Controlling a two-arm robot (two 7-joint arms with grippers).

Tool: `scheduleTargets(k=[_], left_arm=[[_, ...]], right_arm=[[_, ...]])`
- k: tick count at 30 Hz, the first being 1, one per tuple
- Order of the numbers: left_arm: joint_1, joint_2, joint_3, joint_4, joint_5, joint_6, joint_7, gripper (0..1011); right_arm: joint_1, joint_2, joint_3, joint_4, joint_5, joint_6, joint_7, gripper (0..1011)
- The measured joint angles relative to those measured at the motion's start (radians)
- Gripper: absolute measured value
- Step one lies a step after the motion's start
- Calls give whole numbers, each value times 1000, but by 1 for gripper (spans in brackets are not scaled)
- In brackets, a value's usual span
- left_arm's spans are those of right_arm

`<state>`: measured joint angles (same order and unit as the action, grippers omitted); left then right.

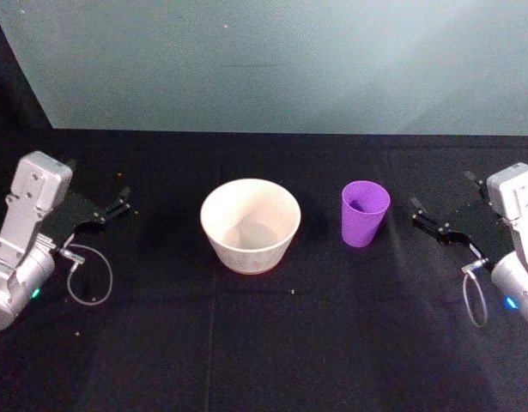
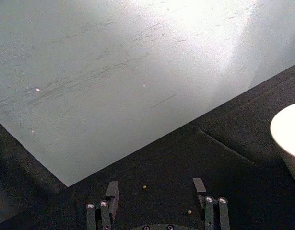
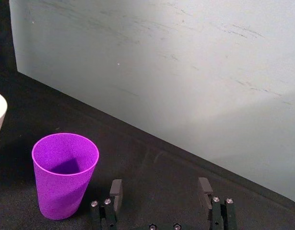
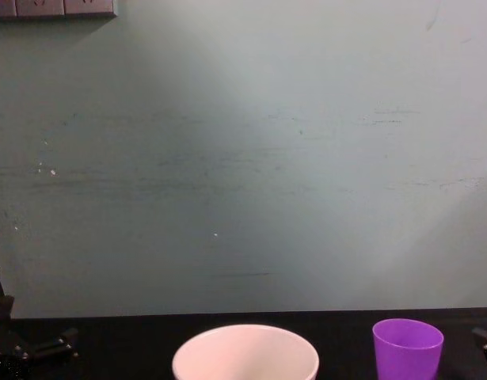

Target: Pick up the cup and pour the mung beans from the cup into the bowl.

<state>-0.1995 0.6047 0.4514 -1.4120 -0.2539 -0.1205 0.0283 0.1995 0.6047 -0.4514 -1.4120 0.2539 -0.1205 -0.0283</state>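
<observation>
The purple cup (image 1: 365,213) stands upright on the black cloth, just right of the wide cream bowl (image 1: 251,225) at the table's middle. Its inside looks purple and shadowed in the right wrist view; the mung beans are hidden from me. My right gripper (image 1: 427,220) hovers open to the right of the cup, a short gap away, with nothing between its fingers. In the right wrist view the cup (image 3: 65,175) sits beside the open right gripper (image 3: 160,188). My left gripper (image 1: 116,209) rests open, well left of the bowl. The chest view shows the bowl (image 4: 245,352) and the cup (image 4: 407,347) side by side.
A pale grey-green wall (image 1: 272,60) rises behind the table's far edge. Two small pale grains (image 2: 145,187) lie on the cloth between the fingers of the left gripper (image 2: 156,189). The bowl's rim (image 2: 287,136) shows beyond them.
</observation>
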Motion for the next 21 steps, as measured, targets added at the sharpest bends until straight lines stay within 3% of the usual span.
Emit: scheduleTargets(k=[21], left_arm=[[0,0,0,0,0,0,0,1000]], right_arm=[[0,0,0,0,0,0,0,1003]])
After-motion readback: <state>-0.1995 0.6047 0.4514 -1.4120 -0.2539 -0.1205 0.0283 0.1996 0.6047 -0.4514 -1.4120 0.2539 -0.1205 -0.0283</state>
